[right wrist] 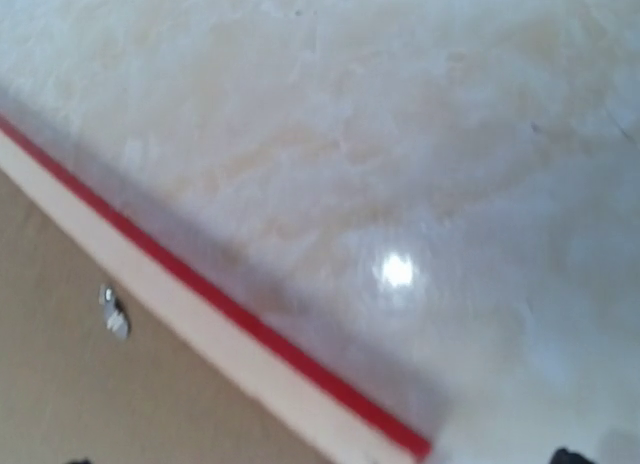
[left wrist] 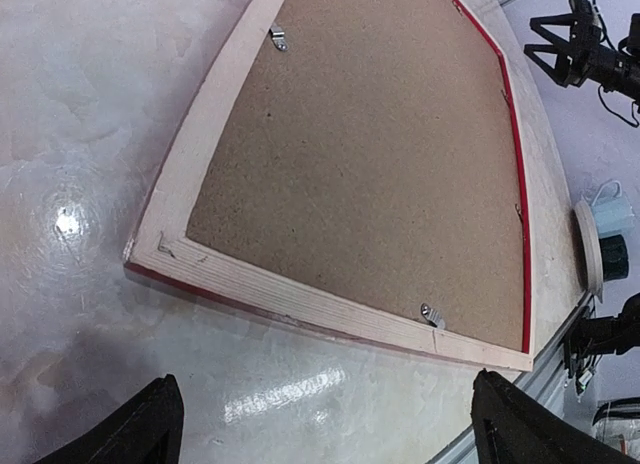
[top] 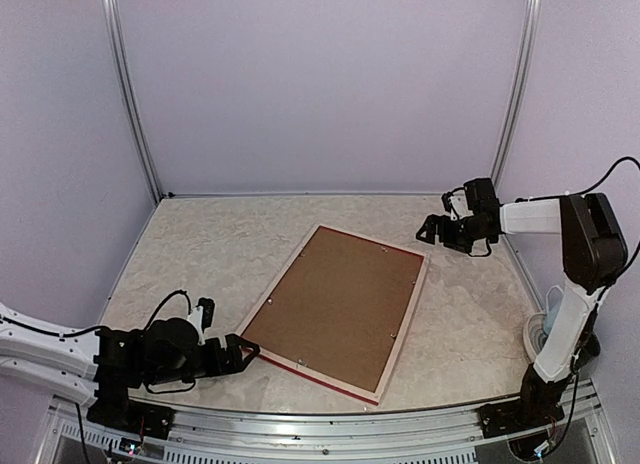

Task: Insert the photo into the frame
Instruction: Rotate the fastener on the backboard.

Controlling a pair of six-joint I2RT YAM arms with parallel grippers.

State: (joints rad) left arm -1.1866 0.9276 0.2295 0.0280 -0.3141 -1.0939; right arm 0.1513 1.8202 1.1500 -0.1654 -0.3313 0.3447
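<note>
Thin rectangular frame (left wrist: 300, 304), red face & pale wood, lies face-down mid-table (brown fibreboard backing (top: 335, 304) clipped in); photo not in view. Left gripper (top: 238, 354) sits at its near-left corner, right gripper (top: 432, 231) by far-right, both wide open, empty. Swing metal clips (left wrist: 430, 314) aside first, then lift backing level.

Top view: high and behind the rig, looking down and forward over the whole table (top: 200, 244). Left wrist: low, close, facing the near corner of the frame (left wrist: 300, 302) and across it to the right gripper (left wrist: 545, 46). Right wrist: very close, blurred, sharing only one red-edged side of the frame.
</note>
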